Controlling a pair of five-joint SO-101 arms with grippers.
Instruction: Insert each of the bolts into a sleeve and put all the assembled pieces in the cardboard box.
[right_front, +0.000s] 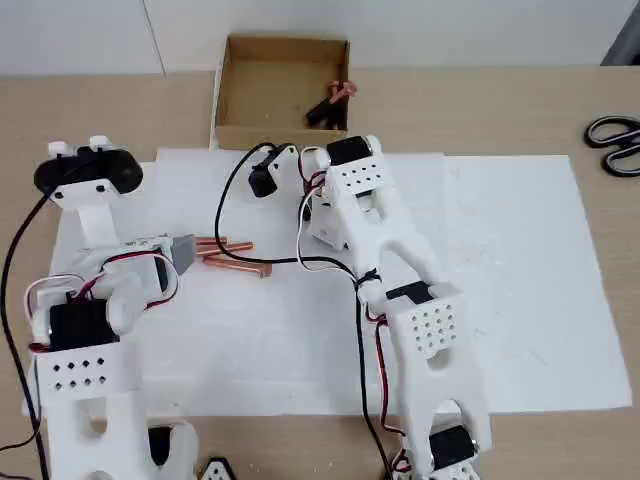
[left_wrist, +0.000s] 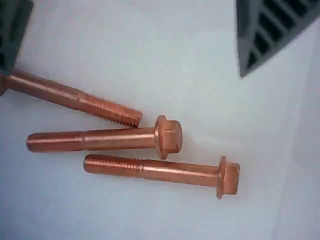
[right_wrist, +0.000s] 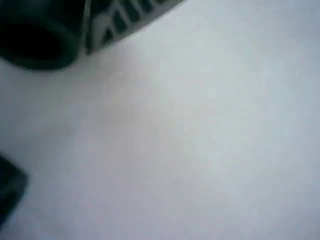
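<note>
Beige wooden counter (right_front: 500, 100), seen from above, carries a white foam sheet (right_front: 520, 300) over which two white robot arms reach. At centre left of the overhead picture, the left gripper (right_front: 184, 252) sits low over the sheet and points right. Its dark ribbed fingers (left_wrist: 265, 30) are spread wide and hold nothing. Just in front of the fingertips, three copper-coloured hex-head bolts (left_wrist: 105, 139) lie flat on the sheet, nearly parallel and close together, apart from the gripper. The wide opening and the aim suggest this arm is lined up to pick up one bolt.

Above centre, the dark right gripper (right_front: 265, 178) hangs near the sheet's far edge; whether it is open or closed cannot be told.

At top centre stands an open brown cardboard box (right_front: 270, 95). A few copper and black pieces (right_front: 330, 102) lie in its right corner, probably finished assemblies kept away from the loose bolts. Black-handled scissors (right_front: 612, 140) lie at the right edge.
</note>
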